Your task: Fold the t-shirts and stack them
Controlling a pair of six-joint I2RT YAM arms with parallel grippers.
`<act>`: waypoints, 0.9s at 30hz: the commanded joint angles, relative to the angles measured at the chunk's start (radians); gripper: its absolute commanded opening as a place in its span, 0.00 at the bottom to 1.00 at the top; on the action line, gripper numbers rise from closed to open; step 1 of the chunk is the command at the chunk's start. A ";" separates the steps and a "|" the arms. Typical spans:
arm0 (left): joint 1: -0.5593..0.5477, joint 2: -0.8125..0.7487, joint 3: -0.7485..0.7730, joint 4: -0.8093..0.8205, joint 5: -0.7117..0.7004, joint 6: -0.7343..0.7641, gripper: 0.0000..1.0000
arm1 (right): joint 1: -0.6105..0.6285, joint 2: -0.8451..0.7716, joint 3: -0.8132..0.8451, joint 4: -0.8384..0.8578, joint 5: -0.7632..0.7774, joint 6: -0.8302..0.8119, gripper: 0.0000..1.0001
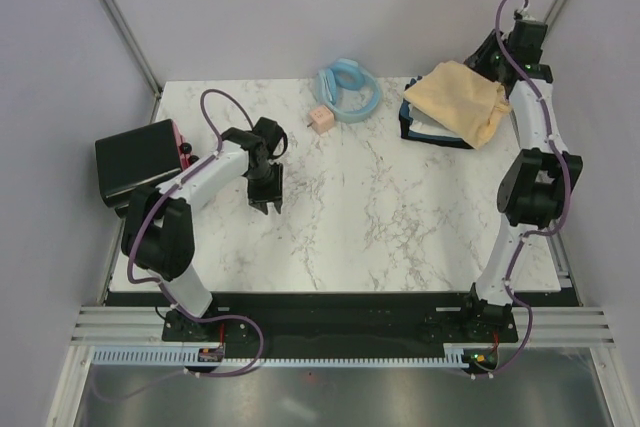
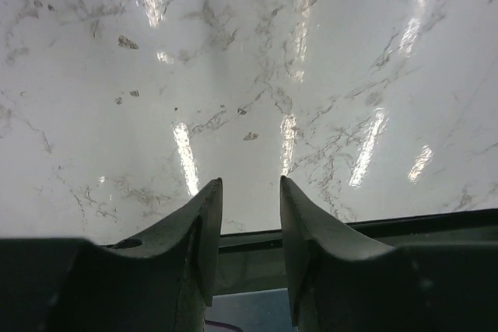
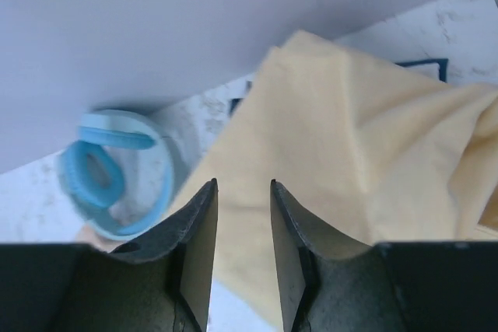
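Hovering low over the bare table (image 1: 380, 217), the left pincer (image 2: 249, 183) stands apart and empty, seemingly parked clear of the work. At the far right corner the right pincer (image 3: 242, 186) hangs above the pale yellow t-shirt (image 3: 350, 138), jaws apart and gripping nothing. That shirt lies rumpled atop a white tray with a dark navy rim, probably where the stack belongs.

I work in a robotics lab cell: my marble-topped bench (image 1: 380, 217) stands boxed in by plain grey walls (image 1: 330, 7), with aluminium rails (image 1: 115, 325) and a cable duct (image 1: 330, 357) at its near edge
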 commanded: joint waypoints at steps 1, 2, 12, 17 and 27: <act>0.006 -0.017 0.111 0.042 -0.018 -0.016 0.43 | 0.011 -0.222 -0.017 0.085 -0.188 0.123 0.40; 0.006 -0.014 0.124 0.047 -0.008 -0.021 0.43 | 0.037 -0.257 -0.072 0.100 -0.199 0.160 0.40; 0.003 -0.001 0.254 0.056 0.036 -0.042 0.43 | 0.524 -0.662 -0.823 0.163 -0.150 0.246 0.37; 0.002 -0.021 0.248 0.063 0.051 -0.042 0.43 | 0.658 -0.641 -0.868 0.110 -0.132 0.220 0.37; 0.000 -0.066 0.188 0.106 0.067 -0.052 0.43 | 0.709 -0.518 -0.802 0.002 -0.104 0.177 0.36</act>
